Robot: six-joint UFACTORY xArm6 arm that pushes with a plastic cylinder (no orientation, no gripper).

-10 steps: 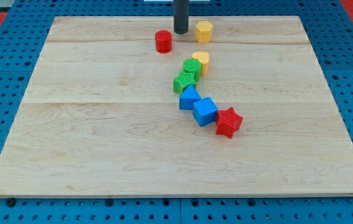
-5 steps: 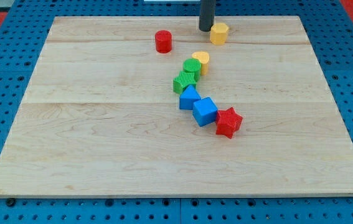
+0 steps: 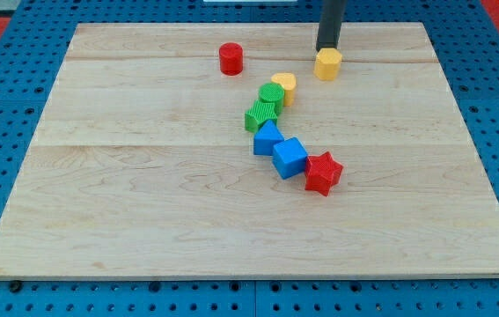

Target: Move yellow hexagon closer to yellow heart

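The yellow hexagon point(image 3: 327, 64) lies near the view's top, right of centre. My tip point(image 3: 327, 49) stands just above it in the view, touching or almost touching its far edge. The yellow heart point(image 3: 285, 87) lies to the lower left of the hexagon, a short gap away, against a green cylinder point(image 3: 271, 95).
A red cylinder point(image 3: 231, 59) sits to the view's left of the hexagon. Below the heart runs a chain: a green star point(image 3: 260, 116), a blue triangular block point(image 3: 267, 138), a blue cube point(image 3: 290, 158) and a red star point(image 3: 323, 173). The wooden board point(image 3: 143, 194) lies on a blue pegboard.
My tip has moved to the view's right along the top edge. The yellow hexagon has slid right and a little down, from beside the red cylinder's side to right of the heart.
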